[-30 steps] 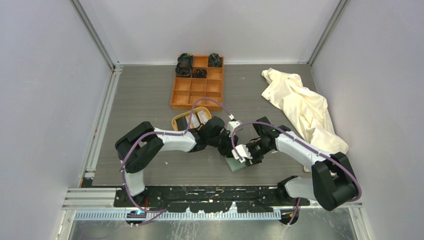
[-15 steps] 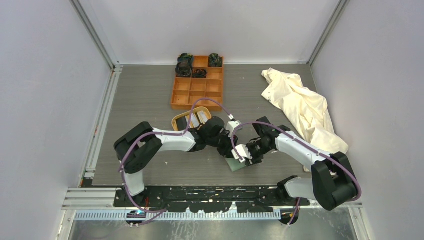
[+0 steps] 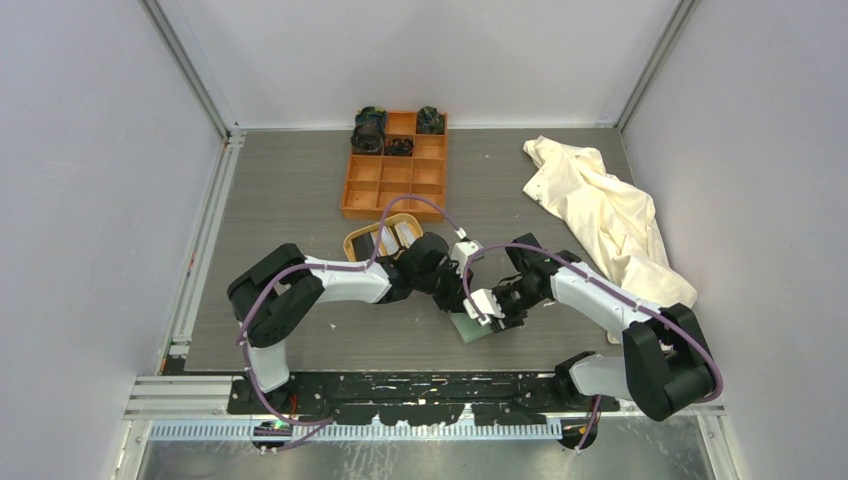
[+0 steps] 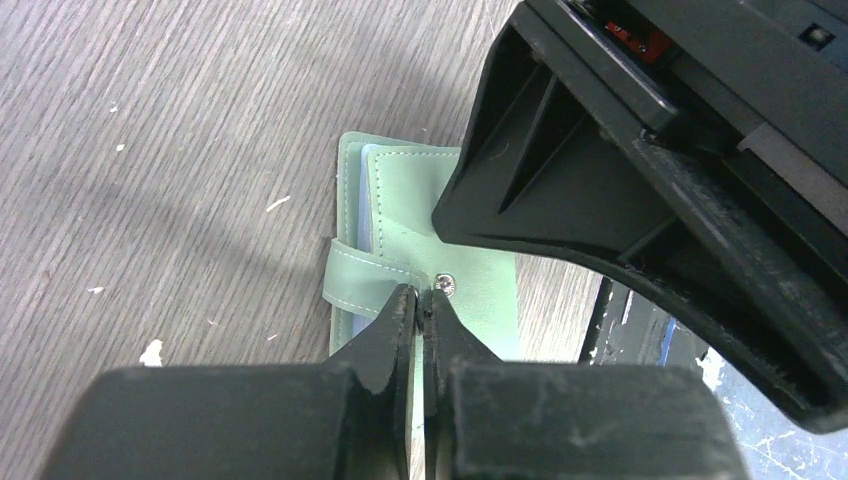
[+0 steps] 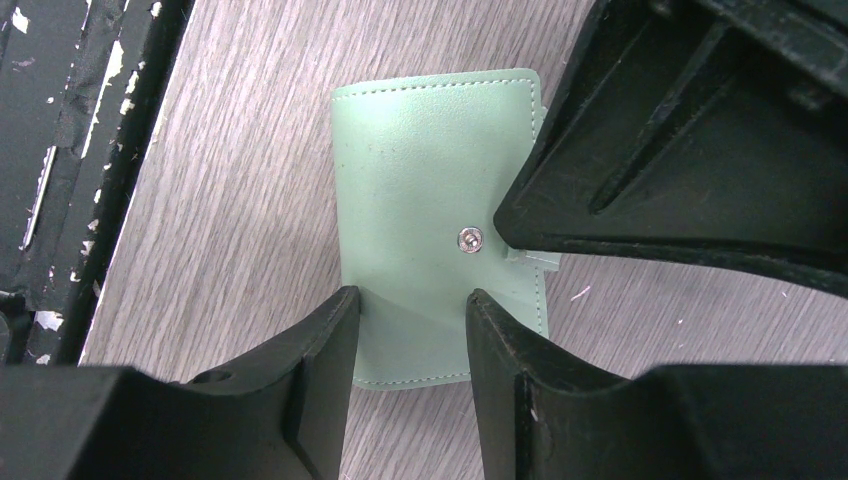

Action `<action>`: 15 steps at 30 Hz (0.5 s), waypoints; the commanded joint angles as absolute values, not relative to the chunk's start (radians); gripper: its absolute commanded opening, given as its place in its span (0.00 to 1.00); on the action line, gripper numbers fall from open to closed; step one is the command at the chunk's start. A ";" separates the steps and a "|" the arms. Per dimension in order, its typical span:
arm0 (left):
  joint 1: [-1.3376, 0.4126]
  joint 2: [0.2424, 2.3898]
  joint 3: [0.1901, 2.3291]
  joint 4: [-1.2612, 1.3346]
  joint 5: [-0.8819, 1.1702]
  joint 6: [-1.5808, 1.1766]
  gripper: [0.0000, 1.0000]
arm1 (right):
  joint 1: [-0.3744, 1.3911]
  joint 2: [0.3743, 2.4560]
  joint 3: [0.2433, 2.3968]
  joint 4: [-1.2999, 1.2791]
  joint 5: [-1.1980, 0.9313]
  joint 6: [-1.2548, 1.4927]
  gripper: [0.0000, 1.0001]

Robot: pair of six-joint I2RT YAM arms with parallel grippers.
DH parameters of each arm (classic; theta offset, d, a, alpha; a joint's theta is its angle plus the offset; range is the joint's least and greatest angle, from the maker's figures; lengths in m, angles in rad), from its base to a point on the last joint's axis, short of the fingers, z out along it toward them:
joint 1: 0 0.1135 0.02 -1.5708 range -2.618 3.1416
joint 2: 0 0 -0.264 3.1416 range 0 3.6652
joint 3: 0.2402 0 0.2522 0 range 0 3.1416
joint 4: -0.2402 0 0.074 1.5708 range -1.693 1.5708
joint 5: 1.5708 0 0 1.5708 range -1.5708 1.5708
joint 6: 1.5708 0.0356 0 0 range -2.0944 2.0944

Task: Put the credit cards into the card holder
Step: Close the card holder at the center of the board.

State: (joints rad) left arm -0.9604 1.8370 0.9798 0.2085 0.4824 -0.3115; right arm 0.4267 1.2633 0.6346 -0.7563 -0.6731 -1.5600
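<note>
The left gripper (image 4: 420,300) has its two black fingers pressed fully together. The tips are on the small strap tab (image 4: 355,275) of the soft sage-green folding card holder (image 4: 400,215), just beside the metal snap button (image 4: 445,285). I cannot tell whether the thin strap is caught between them. The right gripper (image 5: 408,300) stands about half open and grips nothing. Its fingers are over the lower edge of the holder in its wrist view, touching the cover or just above it.

The holder lies flat and folded on the grey wood-grain table (image 3: 290,200), low in the centre of the top view. The credit cards (image 3: 385,238), thin dark and white rectangles, lie in the oval tan wooden tray (image 3: 350,243) just above it.

The step is probably to open the strap. If the tips missed the strap, a pull will lift nothing. If the snap holds strongly, the whole light holder may rise or slide, unless the right fingers press it down.
</note>
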 commanded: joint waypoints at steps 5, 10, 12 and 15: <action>-0.984 1.814 0.991 0.201 0.528 -0.333 0.03 | 0.436 1.277 0.643 -0.774 -0.653 -1.549 0.47; -0.998 1.818 0.986 0.208 0.519 -0.336 0.13 | 0.437 1.278 0.644 -0.775 -0.653 -1.548 0.47; -1.003 1.817 0.981 0.209 0.506 -0.333 0.17 | 0.437 1.278 0.644 -0.775 -0.653 -1.549 0.47; -1.008 1.808 0.973 0.217 0.495 -0.328 0.20 | 0.437 1.278 0.644 -0.775 -0.653 -1.549 0.47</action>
State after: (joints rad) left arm -0.9798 1.8366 0.9798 0.2142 0.4747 -0.3260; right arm 0.4290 1.2633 0.6353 -0.7582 -0.6712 -1.5600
